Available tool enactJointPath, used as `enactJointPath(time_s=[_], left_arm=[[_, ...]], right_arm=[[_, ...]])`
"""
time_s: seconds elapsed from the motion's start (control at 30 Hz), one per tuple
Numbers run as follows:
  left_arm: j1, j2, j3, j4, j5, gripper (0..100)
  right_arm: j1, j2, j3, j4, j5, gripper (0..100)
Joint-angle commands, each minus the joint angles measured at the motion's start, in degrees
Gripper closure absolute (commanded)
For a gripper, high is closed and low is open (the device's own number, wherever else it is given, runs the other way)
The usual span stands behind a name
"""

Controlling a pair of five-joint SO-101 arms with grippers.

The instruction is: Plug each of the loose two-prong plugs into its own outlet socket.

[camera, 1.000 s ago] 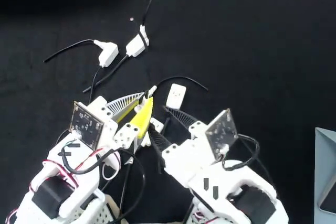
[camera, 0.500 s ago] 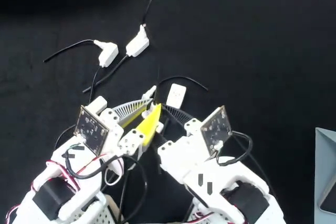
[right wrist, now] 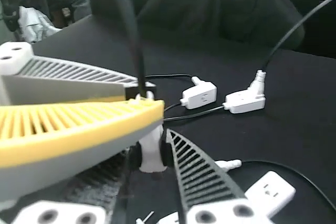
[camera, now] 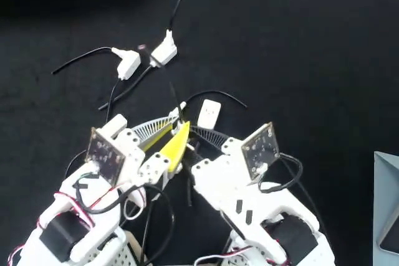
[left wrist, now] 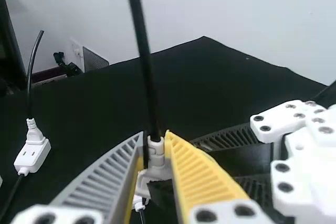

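Note:
A white two-prong plug (left wrist: 151, 153) with a black cord rising from it sits between the grey and yellow fingers of my left gripper (left wrist: 153, 139), which is shut on it. In the high view this gripper (camera: 179, 123) hangs just left of a loose white outlet socket (camera: 209, 114). My right gripper (right wrist: 146, 153) is shut, and its black ribbed fingers (right wrist: 194, 174) flank the same plug (right wrist: 152, 156) from below. The socket (right wrist: 270, 192) lies on the cloth close beside it.
Two more white plug-and-socket pieces (camera: 128, 63) (camera: 163, 52) lie farther back on the black cloth, with black cords trailing off. A grey box (camera: 388, 204) stands at the right edge. The right half of the table is open cloth.
My right gripper has closed under the left gripper's yellow finger, its black fingers now either side of the held plug. The left gripper shifted slightly right, and the cord now leans more to the left.

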State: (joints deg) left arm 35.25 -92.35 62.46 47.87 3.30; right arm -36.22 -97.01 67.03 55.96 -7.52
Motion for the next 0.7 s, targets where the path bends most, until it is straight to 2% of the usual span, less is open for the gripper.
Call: enactJointPath(time_s=[0.0, 0.07, 0.27, 0.43, 0.53, 0.67], left_arm=[[-5.58, 0.00, -0.22, -3.43, -0.35, 97], [-7.69, 0.00, 0.48, -5.80, 1.76, 97], [-13.93, 0.00, 5.85, -18.29, 16.79, 97], [-14.90, 0.00, 6.37, -18.81, 16.97, 97], [-14.90, 0.00, 6.46, -18.29, 16.97, 91], [-14.90, 0.53, 4.18, -12.75, 16.97, 86]], right_arm=[[4.04, -0.57, -0.22, -1.05, -1.14, 98.7], [4.04, -0.48, -0.22, -0.88, -1.14, 98.7], [4.04, -0.13, -0.22, -0.79, -1.05, 98.7], [4.04, 0.04, 0.48, -0.88, -0.79, 98.7], [4.04, -0.04, 0.92, -1.05, -0.79, 98.6], [4.13, -0.48, 0.92, -1.05, -0.70, 98.6]])
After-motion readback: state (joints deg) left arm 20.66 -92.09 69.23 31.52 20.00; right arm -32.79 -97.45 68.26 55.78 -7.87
